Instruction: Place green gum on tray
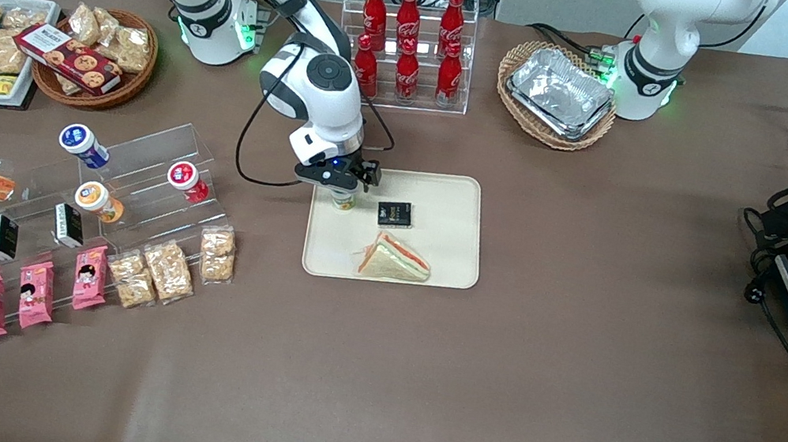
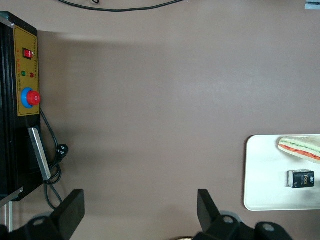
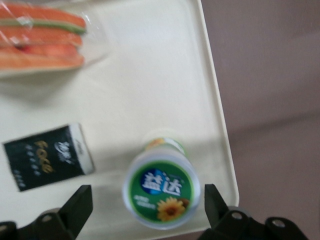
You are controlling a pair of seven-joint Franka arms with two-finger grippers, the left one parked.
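The green gum (image 3: 161, 187), a small round bottle with a green lid showing a sunflower, stands upright on the cream tray (image 3: 165, 75) close to its rim. My gripper (image 3: 146, 205) hovers just above it, open, with a gap between each finger and the bottle. In the front view the gripper (image 1: 337, 178) covers most of the green gum (image 1: 342, 200), which stands at the tray's (image 1: 444, 205) corner nearest the working arm's base.
On the tray also lie a small black packet (image 1: 395, 214) and a wrapped sandwich (image 1: 394, 259). A rack of red cola bottles (image 1: 409, 43) stands farther from the front camera. Acrylic steps with blue-lidded (image 1: 83, 145), red-lidded (image 1: 186, 180) and orange-lidded (image 1: 97, 200) bottles lie toward the working arm's end.
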